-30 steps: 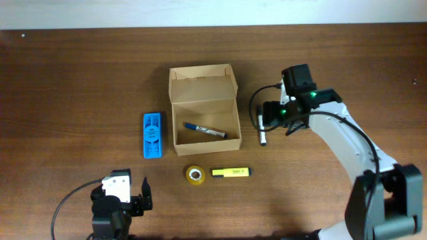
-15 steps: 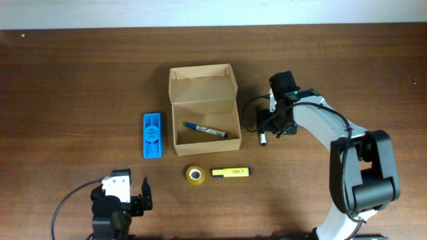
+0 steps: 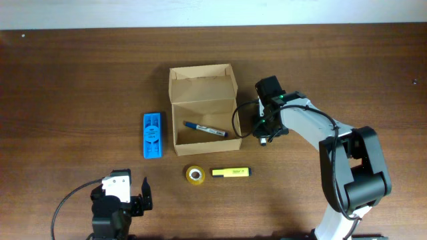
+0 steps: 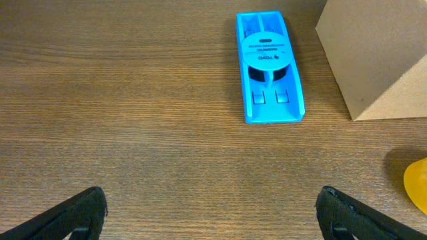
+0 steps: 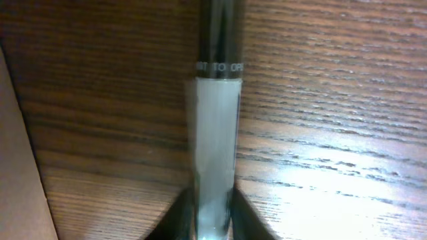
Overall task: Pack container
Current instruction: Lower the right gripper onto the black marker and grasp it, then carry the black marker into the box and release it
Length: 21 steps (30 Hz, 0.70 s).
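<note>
The container [image 3: 202, 84], a tan cardboard box with its flap lid standing open at the back, sits mid-table, and a blue marker [image 3: 205, 130] lies inside it. Just right of the box, my right gripper [image 3: 264, 131] is down on the table. In the right wrist view its jaws [image 5: 213, 223] press both sides of a black-and-white marker [image 5: 217, 133] lying on the wood, with the box wall [image 5: 17, 167] at the left edge. My left gripper [image 4: 213, 213] stands wide open and holds nothing, low at the front left [image 3: 127, 193].
A flat blue plastic case [image 3: 153, 135] lies left of the box and shows ahead of the left gripper [image 4: 269, 67]. A yellow tape roll [image 3: 195, 175] and a yellow highlighter [image 3: 231, 173] lie in front of the box.
The right arm moved left and down onto the black-and-white marker beside the box, and its jaws closed around it. The left arm has not moved.
</note>
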Available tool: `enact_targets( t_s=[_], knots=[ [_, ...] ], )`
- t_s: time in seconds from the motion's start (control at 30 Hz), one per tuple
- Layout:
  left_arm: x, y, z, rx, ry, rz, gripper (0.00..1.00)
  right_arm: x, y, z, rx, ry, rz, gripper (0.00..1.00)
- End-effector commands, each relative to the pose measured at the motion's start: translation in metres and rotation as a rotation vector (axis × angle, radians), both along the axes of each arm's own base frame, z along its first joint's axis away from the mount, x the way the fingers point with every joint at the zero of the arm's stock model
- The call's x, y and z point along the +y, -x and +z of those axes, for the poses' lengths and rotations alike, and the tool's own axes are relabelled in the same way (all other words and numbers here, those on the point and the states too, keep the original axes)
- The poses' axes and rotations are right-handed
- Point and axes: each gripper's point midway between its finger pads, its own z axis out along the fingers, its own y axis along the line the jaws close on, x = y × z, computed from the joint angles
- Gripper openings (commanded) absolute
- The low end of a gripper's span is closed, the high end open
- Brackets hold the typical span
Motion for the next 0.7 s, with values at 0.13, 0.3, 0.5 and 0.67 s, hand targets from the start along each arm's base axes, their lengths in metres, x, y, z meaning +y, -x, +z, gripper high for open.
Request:
enact_targets(
  t_s=[0.13,0.3,0.5,0.67],
  knots=[
    [0.003,0.000,-0.002,0.002,-0.017,0.003,1.00,-0.008,0.003,-0.010,0.015,0.053,-0.002,0.03],
    [0.003,0.000,-0.002,0.002,-0.017,0.003,1.00,-0.008,0.005,0.002,0.012,0.052,-0.001,0.04],
    [0.003,0.000,-0.002,0.002,-0.017,0.003,1.00,-0.007,0.002,0.041,-0.031,0.039,0.002,0.04],
    [0.003,0.000,-0.002,0.002,-0.017,0.003,1.00,-0.006,0.001,0.080,-0.103,0.017,0.002,0.03]
  ],
)
